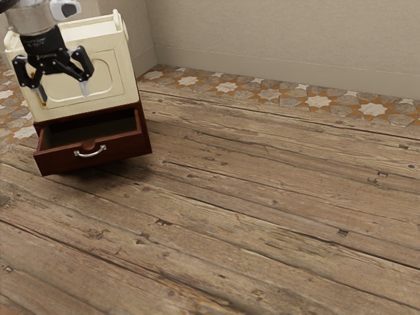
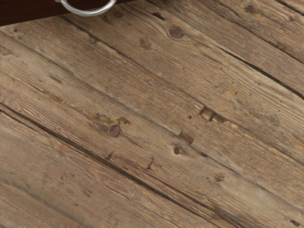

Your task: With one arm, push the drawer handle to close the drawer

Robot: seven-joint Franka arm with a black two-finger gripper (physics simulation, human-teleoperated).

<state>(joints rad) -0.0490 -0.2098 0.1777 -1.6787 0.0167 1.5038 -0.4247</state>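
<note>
Wooden planks (image 1: pixel 249 216) stretch across the foreground, a worn brown surface with dark seams and knots running slantwise. On them, toward the exterior view's left, stands a cabinet (image 1: pixel 111 65) with a cream upper part and a dark red-brown base. Its cream face has a raised panel with rounded corners.

The drawer (image 1: pixel 59 161) in the base is open, its front standing out from the cabinet and its dark inside showing from above. A curved silver handle (image 1: pixel 90 153) is fixed to the middle of that front, just under a notch (image 1: pixel 88 144) in the top edge.

The arm (image 1: pixel 29 21) comes in at the upper left of the exterior view. Its black pincer (image 1: pixel 63 97) points downward, spread wide, with nothing pinched between its two fingers. It is seen against the cream face, higher than the handle and apart from it. In the wrist view the handle's curve and a strip of the drawer's front appear beside the planks.

Behind the planks run patterned tiles (image 1: pixel 226 86), then a plain beige wall (image 1: pixel 295 33).
</note>
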